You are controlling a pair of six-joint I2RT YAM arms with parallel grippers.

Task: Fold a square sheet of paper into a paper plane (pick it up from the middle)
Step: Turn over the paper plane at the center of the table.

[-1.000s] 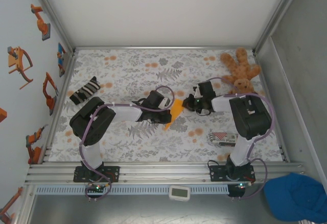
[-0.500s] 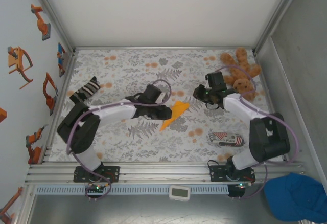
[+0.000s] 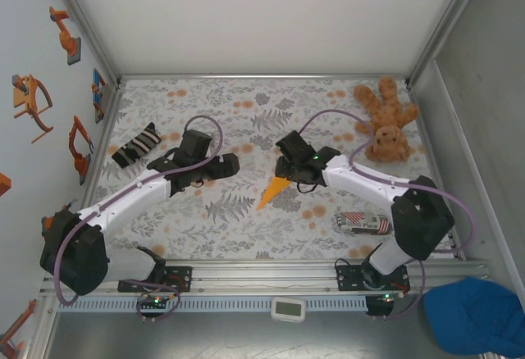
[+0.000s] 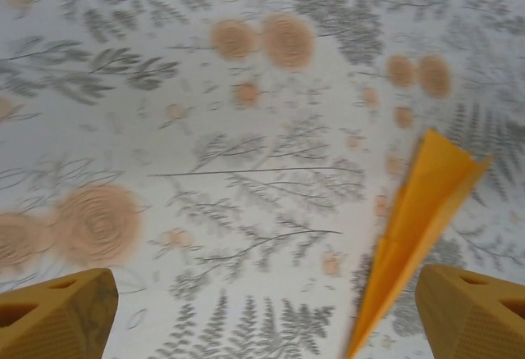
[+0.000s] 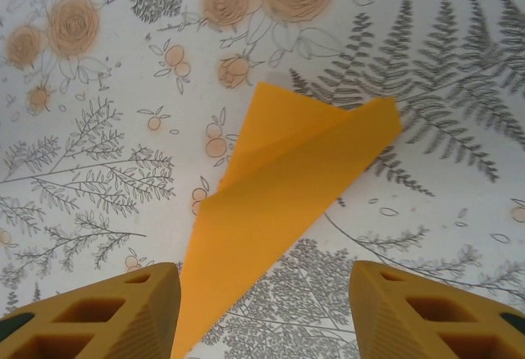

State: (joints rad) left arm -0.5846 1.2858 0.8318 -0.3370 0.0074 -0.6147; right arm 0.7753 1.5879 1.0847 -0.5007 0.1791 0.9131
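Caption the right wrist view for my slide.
Right gripper open above the orange paper plane lying on the floral table.

The white-and-black jointed left arm [image 3: 123, 199] lay stretched low, its dark elbow out to the left of its base. Its white forearm slanted up and to the right to the black, two-finger left gripper [image 3: 230, 164], which pointed toward the other arm with its ribbed yellow-orange fingertips [image 4: 57, 314] set wide apart. The matching white-and-black right arm [image 3: 369, 183] bent at a dark elbow above its base and reached leftward, and the black right gripper [image 3: 287, 169] tipped downward, its yellow-orange fingers [image 5: 98, 318] parted.
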